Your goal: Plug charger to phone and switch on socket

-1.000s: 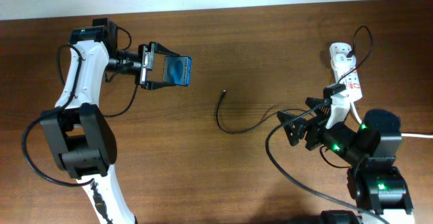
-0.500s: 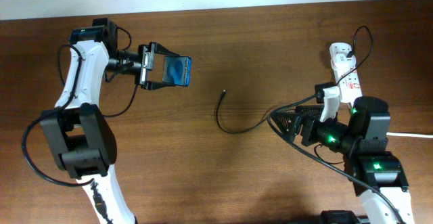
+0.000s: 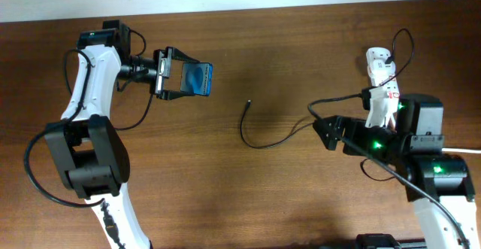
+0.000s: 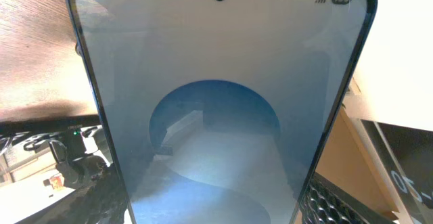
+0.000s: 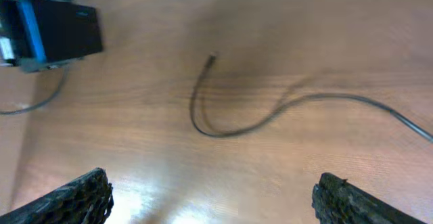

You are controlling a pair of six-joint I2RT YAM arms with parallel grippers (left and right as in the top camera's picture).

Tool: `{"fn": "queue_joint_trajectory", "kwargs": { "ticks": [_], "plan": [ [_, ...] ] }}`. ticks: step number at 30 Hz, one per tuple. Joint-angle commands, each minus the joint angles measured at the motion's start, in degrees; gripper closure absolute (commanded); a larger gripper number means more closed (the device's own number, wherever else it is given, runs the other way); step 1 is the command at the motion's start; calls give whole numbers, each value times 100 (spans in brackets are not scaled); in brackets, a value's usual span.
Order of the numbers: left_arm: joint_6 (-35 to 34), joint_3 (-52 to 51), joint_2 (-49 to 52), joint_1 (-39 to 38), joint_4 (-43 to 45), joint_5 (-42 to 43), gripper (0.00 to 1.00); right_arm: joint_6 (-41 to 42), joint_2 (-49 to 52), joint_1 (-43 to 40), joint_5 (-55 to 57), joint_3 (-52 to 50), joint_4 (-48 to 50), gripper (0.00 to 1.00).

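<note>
The phone (image 3: 197, 77), blue-screened, is held off the table by my left gripper (image 3: 174, 74), which is shut on it; its screen fills the left wrist view (image 4: 216, 102). The charger cable (image 3: 259, 140) lies curved on the wood, its small black tip (image 3: 249, 103) pointing away from me; it also shows in the right wrist view (image 5: 223, 126), with the tip (image 5: 212, 57) beyond. My right gripper (image 3: 331, 132) is open and empty, above the table right of the cable loop. The white socket strip (image 3: 382, 80) lies at the far right, partly hidden by my right arm.
The brown wooden table (image 3: 270, 46) runs to a pale wall at the back. The strip's thick white cord (image 3: 458, 150) leaves to the right. My right arm's black cables (image 3: 353, 98) loop above the table. The phone's dark back shows in the right wrist view (image 5: 57, 31).
My right arm has turned its wrist nearly in place, its gripper now pointing left over the cable. The left arm and phone have not moved.
</note>
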Motion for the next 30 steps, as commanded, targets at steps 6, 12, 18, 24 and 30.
{"fn": "queue_joint_trajectory", "kwargs": {
  "ticks": [6,12,18,24,30],
  "plan": [
    [-50,164,-17,2,-13,155,100,20,109,50,804,468,-748,1],
    [-50,164,-17,2,-59,278,100,24,109,50,798,466,-721,1],
    [-50,164,-17,-2,-232,302,100,66,129,50,284,463,-404,0],
    [-155,164,-17,-293,-354,-37,100,87,540,50,-603,463,101,3],
    [-776,162,-17,-752,-317,-1045,100,236,938,55,-905,463,433,7]
  ]
}}
